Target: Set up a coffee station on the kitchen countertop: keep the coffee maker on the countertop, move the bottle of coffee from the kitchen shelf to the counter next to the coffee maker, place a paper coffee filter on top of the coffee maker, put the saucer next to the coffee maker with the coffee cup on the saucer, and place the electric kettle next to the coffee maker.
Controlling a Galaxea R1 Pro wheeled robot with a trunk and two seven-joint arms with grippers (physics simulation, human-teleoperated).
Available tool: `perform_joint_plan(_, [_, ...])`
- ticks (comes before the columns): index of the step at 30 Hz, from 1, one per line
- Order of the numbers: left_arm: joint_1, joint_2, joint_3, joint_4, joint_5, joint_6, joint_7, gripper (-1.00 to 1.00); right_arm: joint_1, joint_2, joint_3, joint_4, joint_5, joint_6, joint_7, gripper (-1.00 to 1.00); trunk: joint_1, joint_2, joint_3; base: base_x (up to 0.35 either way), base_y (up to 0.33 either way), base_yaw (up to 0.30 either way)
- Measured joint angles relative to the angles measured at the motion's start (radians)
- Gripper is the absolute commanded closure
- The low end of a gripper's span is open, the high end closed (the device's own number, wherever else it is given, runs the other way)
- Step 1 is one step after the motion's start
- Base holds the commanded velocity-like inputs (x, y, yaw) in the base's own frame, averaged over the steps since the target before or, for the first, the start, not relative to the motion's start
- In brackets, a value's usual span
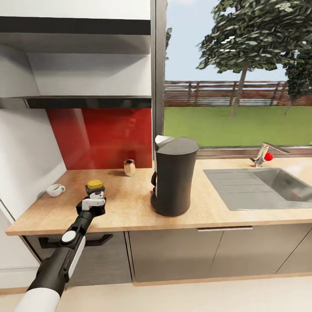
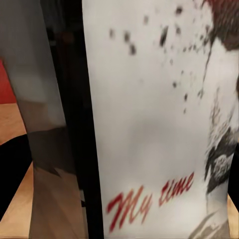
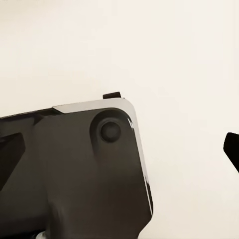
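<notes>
Holding the bottle of coffee (image 1: pixel 95 187) in my left gripper (image 1: pixel 93 202), I have my fingers closed tight around its body, and its yellow lid sticks up above them. In my left wrist view the white label with red words is right in front of me. The bottle is over the kitchen countertop (image 1: pixel 130 208), near its front edge on the left side, and the coffee maker (image 1: pixel 173 175) stands well apart, toward the middle. I think the bottle could tip if I let go before it sits flat on the wood. It could also end up too far from the coffee maker, so I need to slide it closer. The coffee cup (image 1: pixel 55 190) sits near the left edge, close by, and my arm could bump it. A small pale cone (image 1: pixel 129 167) stands by the back edge, near the red wall. A steel sink (image 1: pixel 260 186) is at the right end, under a big window. My right fingers are open.
</notes>
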Motion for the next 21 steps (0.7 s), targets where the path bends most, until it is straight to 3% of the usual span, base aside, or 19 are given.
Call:
perform_joint_plan(4, [0.0, 0.0, -0.001, 0.013, 0.002, -0.015, 0.017, 1.0, 0.0, 0.0, 0.0, 0.001, 0.0, 0.0, 0.0, -1.0, 0.0, 0.0, 0.0, 0.069, 0.0, 0.0])
perform_joint_plan(11, [-0.001, -0.001, -0.002, 0.018, 0.005, -0.018, 0.022, 1.0, 0.0, -0.005, 0.002, 0.001, 0.0, 0.0, 0.0, -1.0, -0.001, 0.0, 0.0, 0.289, 0.022, 0.0])
perform_joint_plan(21, [-0.002, -0.004, -0.003, 0.041, 0.005, -0.02, 0.022, 1.0, 0.0, -0.009, 0.0, 0.001, 0.0, 0.0, 0.002, -1.0, 0.0, 0.0, 0.0, 0.302, 0.193, -0.019])
